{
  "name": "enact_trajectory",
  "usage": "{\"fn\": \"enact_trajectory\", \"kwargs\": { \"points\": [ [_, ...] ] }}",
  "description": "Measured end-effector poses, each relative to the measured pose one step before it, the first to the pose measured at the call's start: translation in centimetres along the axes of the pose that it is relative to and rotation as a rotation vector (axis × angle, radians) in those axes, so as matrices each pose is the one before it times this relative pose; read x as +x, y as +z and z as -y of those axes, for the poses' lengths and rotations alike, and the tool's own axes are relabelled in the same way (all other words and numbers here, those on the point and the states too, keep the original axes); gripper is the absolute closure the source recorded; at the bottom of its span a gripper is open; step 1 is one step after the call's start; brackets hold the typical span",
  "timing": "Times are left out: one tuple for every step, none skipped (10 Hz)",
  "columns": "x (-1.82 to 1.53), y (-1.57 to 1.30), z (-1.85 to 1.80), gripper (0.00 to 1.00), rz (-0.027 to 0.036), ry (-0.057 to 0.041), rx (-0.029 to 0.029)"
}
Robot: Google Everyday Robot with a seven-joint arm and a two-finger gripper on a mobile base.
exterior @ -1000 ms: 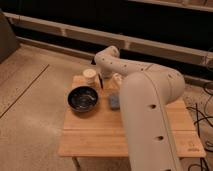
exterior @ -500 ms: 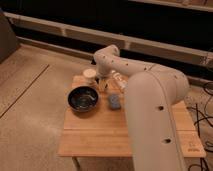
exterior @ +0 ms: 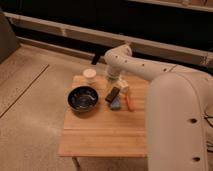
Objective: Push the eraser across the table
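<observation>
Arm swung left, claw (exterior: 114, 86) above eraser (exterior: 112, 94) on table (exterior: 100, 135), grip state unclear, no legible writing

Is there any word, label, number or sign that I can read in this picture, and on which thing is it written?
None can be read.
The eraser, blue pad, orange marker, dark bowl, white cup and table show no legible text.
The end effector hangs over the table's far side, by the eraser; it shows no marking either.
</observation>
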Motion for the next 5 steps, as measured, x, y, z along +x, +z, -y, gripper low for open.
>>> {"fn": "enact_trajectory", "kwargs": {
  "points": [
    [0.255, -0.069, -0.086, 0.35, -0.00533, 0.00652, -0.0027],
    [-0.2, 0.04, -0.046, 0.35, 0.00024, -0.0031, -0.00069],
    [-0.074, -0.016, 0.0, 0.35, 0.00062, -0.00074, 0.00018],
    [0.055, 0.039, -0.015, 0.35, -0.00074, 0.00034, -0.00058],
    [0.014, -0.033, 0.02, 0.35, 0.00041, 0.00054, 0.00049]
  ]
}}
